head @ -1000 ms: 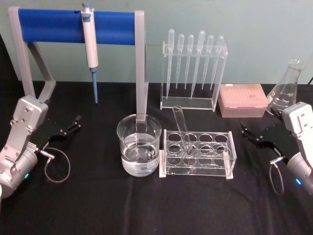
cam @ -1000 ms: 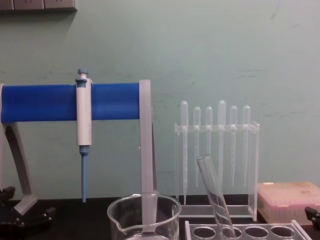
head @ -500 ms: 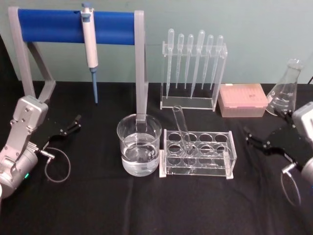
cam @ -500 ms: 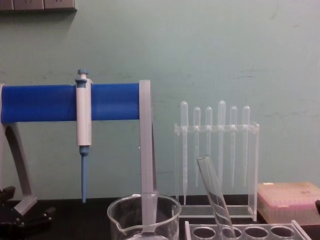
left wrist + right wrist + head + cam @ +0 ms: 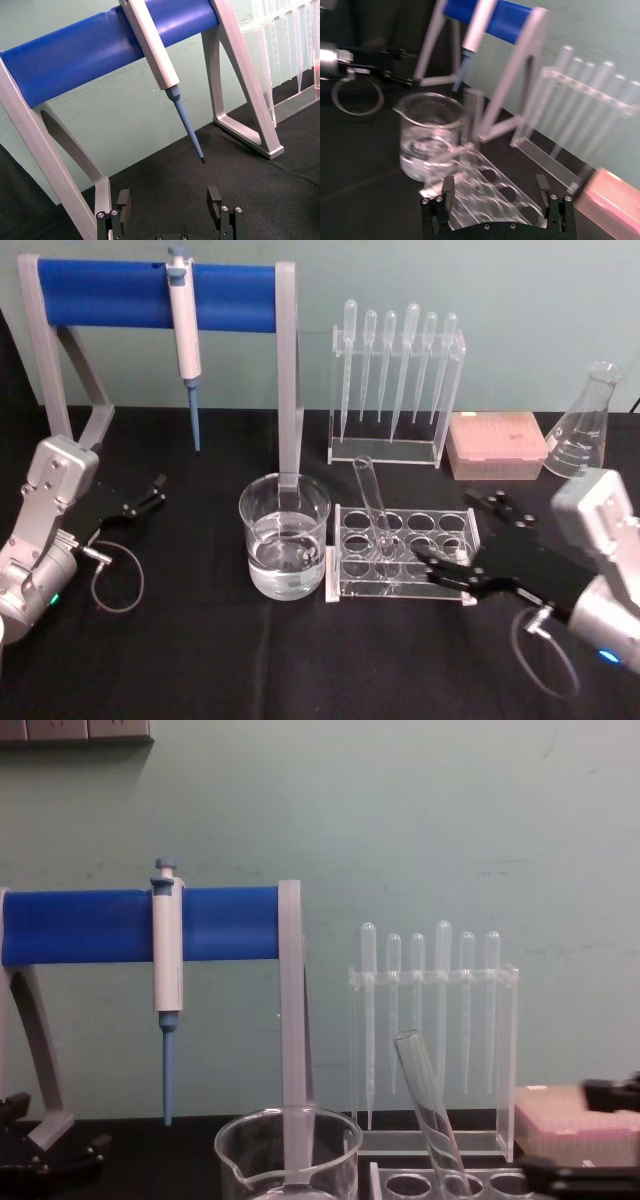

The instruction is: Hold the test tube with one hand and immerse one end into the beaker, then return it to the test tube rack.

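Observation:
The test tube (image 5: 372, 502) is clear glass and leans in the left end of the clear rack (image 5: 404, 585), open rim up; it also shows in the chest view (image 5: 430, 1112). Left of the rack stands the beaker (image 5: 284, 535), part full of clear liquid (image 5: 429, 136) (image 5: 288, 1150). My right gripper (image 5: 447, 532) is open at the rack's right end, fingers pointing left toward the tube and apart from it (image 5: 495, 187) (image 5: 600, 1135). My left gripper (image 5: 148, 495) rests open at the left (image 5: 169, 200), holding nothing.
A blue-bar stand (image 5: 150, 292) at the back left carries a white-and-blue pipettor (image 5: 183, 320). Behind the rack stands an acrylic holder of bulb pipettes (image 5: 395, 380). A pink tip box (image 5: 497, 445) and a conical flask (image 5: 585, 425) sit at the back right.
My right gripper has swung left from the table's right edge to the rack's right end, toward the test tube. The left arm, tube and beaker have not moved.

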`<action>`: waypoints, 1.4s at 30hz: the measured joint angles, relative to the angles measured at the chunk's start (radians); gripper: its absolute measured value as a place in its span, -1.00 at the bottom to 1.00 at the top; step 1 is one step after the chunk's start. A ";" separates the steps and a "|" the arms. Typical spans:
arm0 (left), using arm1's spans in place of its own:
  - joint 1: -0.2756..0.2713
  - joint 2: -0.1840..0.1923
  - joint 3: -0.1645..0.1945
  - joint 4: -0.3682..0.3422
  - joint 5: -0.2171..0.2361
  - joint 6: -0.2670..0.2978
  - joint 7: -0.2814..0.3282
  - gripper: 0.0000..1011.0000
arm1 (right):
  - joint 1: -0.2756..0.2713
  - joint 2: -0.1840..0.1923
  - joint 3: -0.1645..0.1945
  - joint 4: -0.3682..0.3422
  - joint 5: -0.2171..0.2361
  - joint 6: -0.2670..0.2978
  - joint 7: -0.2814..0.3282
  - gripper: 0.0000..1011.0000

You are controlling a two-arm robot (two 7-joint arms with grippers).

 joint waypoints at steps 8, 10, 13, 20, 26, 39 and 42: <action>0.000 0.000 0.000 0.000 0.000 0.000 0.000 0.98 | 0.093 -0.092 -0.060 0.053 -0.042 0.025 0.053 0.98; 0.000 0.000 0.000 0.000 0.000 0.000 0.000 0.98 | 0.113 -0.113 -0.068 0.072 -0.043 0.031 0.064 0.98; 0.000 0.000 0.000 0.000 0.000 0.000 0.000 0.98 | 0.148 -0.152 -0.077 0.108 -0.040 0.041 0.086 0.98; 0.000 0.000 0.000 0.000 0.000 0.000 0.000 0.98 | 0.203 -0.223 -0.086 0.171 -0.045 0.061 0.103 0.98; 0.000 0.000 0.000 0.000 0.000 0.000 0.000 0.98 | 0.222 -0.255 -0.087 0.202 -0.063 0.062 0.113 0.98; 0.000 0.000 0.000 0.000 0.000 0.000 0.000 0.98 | 0.226 -0.287 -0.070 0.230 -0.102 0.068 0.132 0.35; 0.000 0.000 0.000 0.000 0.000 0.000 0.000 0.98 | 0.222 -0.289 -0.063 0.226 -0.107 0.071 0.136 0.15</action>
